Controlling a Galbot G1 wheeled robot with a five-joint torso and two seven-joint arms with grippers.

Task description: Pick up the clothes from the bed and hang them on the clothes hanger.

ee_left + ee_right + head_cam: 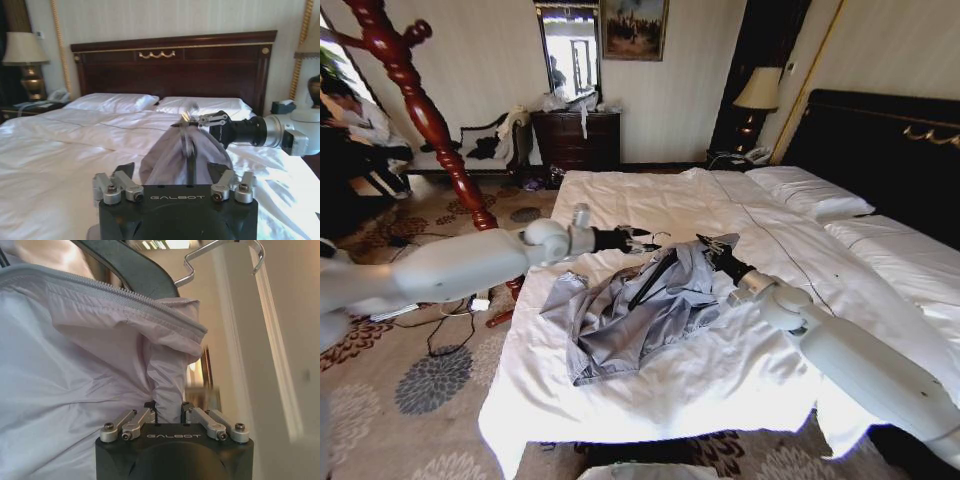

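Right end effector point(169, 412) pinches jacket point(75, 365) fabric below hanger point(130, 265); left end effector point(642, 238), spread, hovers over bed point(720, 370).

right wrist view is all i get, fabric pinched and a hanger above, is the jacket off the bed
Observer: No. The right gripper holds up just the collar end; most of the jacket lies on the bed.
Operator: where is the left gripper
Observer: The left gripper hovers open beside the raised collar, facing the right one.
Operator: is the hanger inside the jacket
Observer: The hanger lies slanted among the folds, one black arm showing.
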